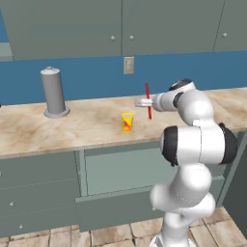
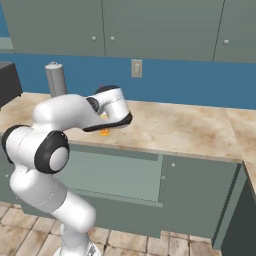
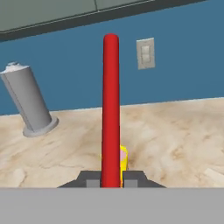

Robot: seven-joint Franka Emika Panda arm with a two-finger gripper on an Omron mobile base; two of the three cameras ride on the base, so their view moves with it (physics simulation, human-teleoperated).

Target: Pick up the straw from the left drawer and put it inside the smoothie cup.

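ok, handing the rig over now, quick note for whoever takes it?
Gripper: shut on the straw, held about upright above the counter.
Smoothie cup: upright on the counter, left of and below the straw in the left base view; nothing in it yet.
Left drawer: pulled open below the counter.
Done: straw out of the drawer and lifted.
Left: bring the straw over the cup, lower it in, release.
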